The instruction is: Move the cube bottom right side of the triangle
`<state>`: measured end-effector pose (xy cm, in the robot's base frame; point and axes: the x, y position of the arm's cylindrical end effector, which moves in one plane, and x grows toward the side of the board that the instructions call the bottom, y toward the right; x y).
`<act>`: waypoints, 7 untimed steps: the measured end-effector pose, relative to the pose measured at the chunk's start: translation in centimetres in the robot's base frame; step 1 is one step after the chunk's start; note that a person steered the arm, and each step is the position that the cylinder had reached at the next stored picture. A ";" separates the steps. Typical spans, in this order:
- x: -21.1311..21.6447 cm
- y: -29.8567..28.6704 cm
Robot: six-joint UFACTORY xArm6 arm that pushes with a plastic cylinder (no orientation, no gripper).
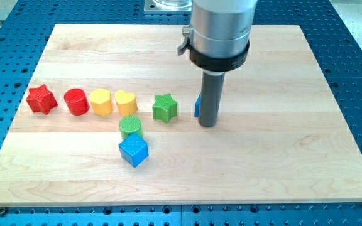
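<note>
Claw is hardly the word for what this arm carries: it ends in a straight dark rod with nothing to part or clamp, so no open or closed state can be read from it. The tip (207,124) rests on the wooden worktop (294,163), a little toward the view's right of the middle.

The blue cube (134,150) lies well apart from the tip, toward the view's left and lower down, nearer the view's bottom edge. It sits slightly turned, one corner facing the view's bottom. Just above it, touching or nearly so, stands a green cylinder (130,126).

Right against the rod, on its left side in the view, a sliver of another blue block (197,105) peeks out. The rod hides most of it, so its shape cannot be made out, nor whether the rod touches it.

To the view's left of that sliver is a green star (164,107), near but not touching. Further left runs a close row: a yellow heart (126,102), a second yellow block (101,102) of hexagonal outline pressed beside it, a red cylinder (76,102) and a red star (41,99) at the far end.

The arm comes straight down from the view's top. Its wide silver housing (222,28) with a black collar sits above the rod, which stands upright.
</note>
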<state>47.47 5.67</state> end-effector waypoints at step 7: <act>6.0 -3.5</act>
<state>53.50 2.16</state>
